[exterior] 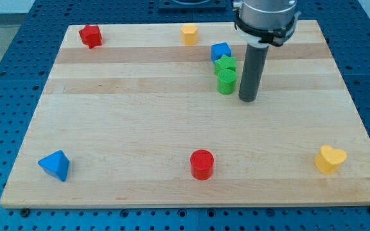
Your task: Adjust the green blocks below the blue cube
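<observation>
No fingers on your arm: my tip point(248, 99) sits at three o'clock of the green blocks point(226, 82), under the blue cube point(221, 51); no writing shows.

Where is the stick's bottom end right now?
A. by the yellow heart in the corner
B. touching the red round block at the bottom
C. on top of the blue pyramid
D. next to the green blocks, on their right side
D: my tip sits just to the view's right of the lower green block, which lies below the upper green block and the blue cube.
</observation>
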